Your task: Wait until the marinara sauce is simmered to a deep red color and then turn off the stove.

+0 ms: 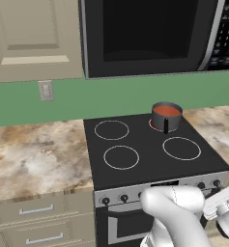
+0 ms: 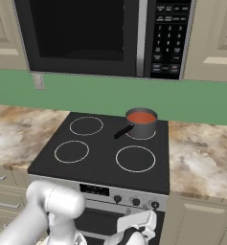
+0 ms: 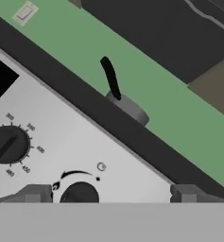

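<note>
Wide-open tool (image 3: 108, 194) straddling stove (image 3: 132, 156) knob (image 3: 79, 194).

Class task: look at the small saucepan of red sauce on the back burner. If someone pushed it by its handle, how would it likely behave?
The saucepan would probably slide easily, since it stands on the stove's smooth glass top. Its long handle sticks out to one side, so a push there might swivel it. The marinara sauce sits near the rim and could slosh over.

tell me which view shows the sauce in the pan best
The right base view: it looks down into the saucepan, so the marinara sauce shows as a full orange-red disc. The left base view shows nearly as much of it; the hand view catches the pan's outside and handle, no sauce.
</note>
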Controlling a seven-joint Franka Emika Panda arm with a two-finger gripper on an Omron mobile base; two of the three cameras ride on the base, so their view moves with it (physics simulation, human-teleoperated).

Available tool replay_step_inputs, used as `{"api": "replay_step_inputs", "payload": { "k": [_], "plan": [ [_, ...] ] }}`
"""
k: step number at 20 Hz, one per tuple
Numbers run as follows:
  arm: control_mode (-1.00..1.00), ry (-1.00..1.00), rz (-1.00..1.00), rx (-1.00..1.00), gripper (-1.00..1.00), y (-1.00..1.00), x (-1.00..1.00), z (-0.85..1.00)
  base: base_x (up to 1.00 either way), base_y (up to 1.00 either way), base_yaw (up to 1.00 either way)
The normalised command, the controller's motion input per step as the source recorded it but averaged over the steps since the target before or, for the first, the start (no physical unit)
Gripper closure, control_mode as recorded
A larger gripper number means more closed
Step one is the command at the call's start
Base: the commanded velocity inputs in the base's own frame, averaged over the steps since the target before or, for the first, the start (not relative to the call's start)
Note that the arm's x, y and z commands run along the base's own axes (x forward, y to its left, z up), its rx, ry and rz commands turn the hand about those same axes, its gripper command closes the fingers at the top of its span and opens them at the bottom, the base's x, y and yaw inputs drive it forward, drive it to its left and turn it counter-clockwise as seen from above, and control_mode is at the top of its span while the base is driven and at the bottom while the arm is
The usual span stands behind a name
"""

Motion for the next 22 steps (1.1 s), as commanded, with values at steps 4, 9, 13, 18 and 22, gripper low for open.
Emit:
{"api": "replay_step_inputs", "payload": {
  "k": [4,9,13,18,22],
  "plan": [
    [-1.0,0.0,0.0,-0.03,-1.0,0.0,0.27,-0.12,0.0,0.0,0.0],
    [-1.0,0.0,0.0,-0.04,-1.0,0.0,0.22,-0.18,0.0,0.0,0.0],
    [-1.0,0.0,0.0,-0.03,-1.0,0.0,0.17,-0.22,0.0,0.0,0.0],
    [-1.0,0.0,0.0,-0.03,-1.0,0.0,0.15,-0.23,0.0,0.0,0.0],
    [-1.0,-0.02,0.0,-0.04,-1.0,0.0,0.14,-0.19,0.0,0.0,0.0]
  ]
}}
